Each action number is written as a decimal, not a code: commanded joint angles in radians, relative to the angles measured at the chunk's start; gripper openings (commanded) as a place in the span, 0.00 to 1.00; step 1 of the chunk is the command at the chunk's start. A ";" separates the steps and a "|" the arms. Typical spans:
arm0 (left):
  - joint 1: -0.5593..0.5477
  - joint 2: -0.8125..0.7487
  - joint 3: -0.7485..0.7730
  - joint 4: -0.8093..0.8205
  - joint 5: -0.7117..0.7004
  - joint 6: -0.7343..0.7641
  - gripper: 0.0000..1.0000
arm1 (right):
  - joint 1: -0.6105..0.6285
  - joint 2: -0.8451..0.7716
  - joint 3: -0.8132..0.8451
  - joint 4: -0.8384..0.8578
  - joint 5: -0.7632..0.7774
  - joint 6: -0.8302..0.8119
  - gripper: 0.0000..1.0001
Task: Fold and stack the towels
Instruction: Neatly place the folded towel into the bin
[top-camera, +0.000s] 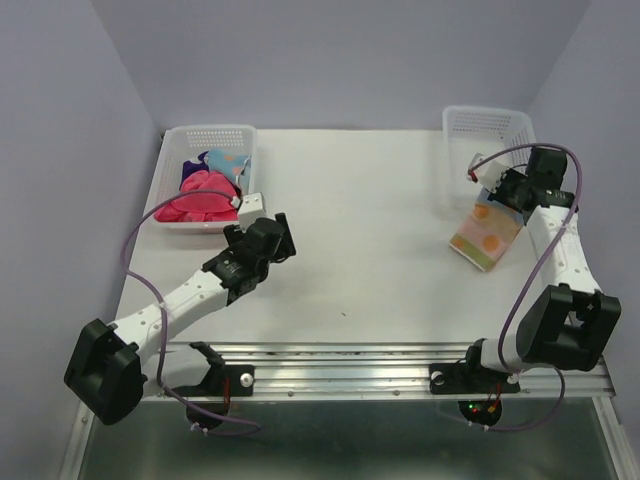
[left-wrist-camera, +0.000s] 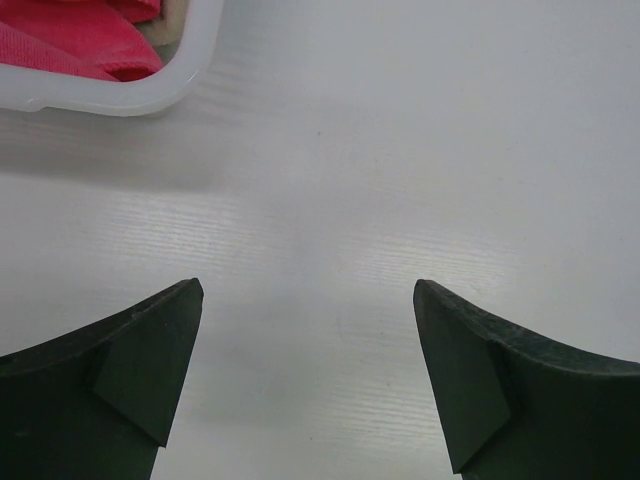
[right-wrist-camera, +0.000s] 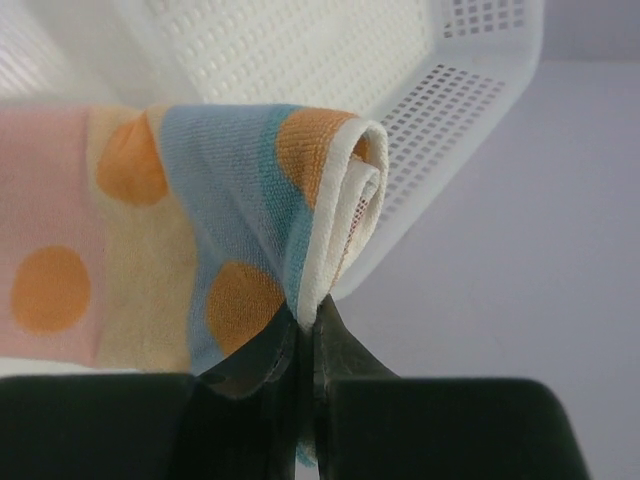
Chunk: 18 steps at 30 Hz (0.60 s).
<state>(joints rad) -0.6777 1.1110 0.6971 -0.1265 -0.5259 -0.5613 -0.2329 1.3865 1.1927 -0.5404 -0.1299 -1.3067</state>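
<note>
We see the right gripper (right-wrist-camera: 308, 335) pinched shut on a folded corner of the dotted towel (top-camera: 486, 235), near the far right corner of the tabletop (top-camera: 360, 230).

The towel, banded pink, cream and blue with orange dots, trails from the fingers toward the near edge, its length slanting slightly leftward, just in front of the right basket (top-camera: 487, 122). We cannot tell whether its low end rests on the table. The right arm runs up along the right edge, its wrist bent in toward the left. The left gripper (left-wrist-camera: 308, 288) holds nothing, its jaws spread wide over bare table just off the near right corner of the left basket (top-camera: 210, 131), where the pink towel (top-camera: 203, 192) lies heaped. That arm stretches diagonally from the near left corner.
</note>
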 joint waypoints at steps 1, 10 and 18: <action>0.012 0.018 0.056 0.001 -0.045 0.017 0.99 | -0.009 0.038 0.090 0.105 -0.073 -0.154 0.01; 0.032 0.067 0.094 0.002 -0.065 0.017 0.99 | -0.009 0.097 0.123 0.451 -0.139 -0.059 0.01; 0.063 0.082 0.104 0.010 -0.069 0.032 0.99 | -0.009 0.150 0.107 0.703 -0.051 0.060 0.01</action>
<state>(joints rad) -0.6327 1.1957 0.7555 -0.1322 -0.5552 -0.5491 -0.2413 1.5078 1.2354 -0.0425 -0.2306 -1.3041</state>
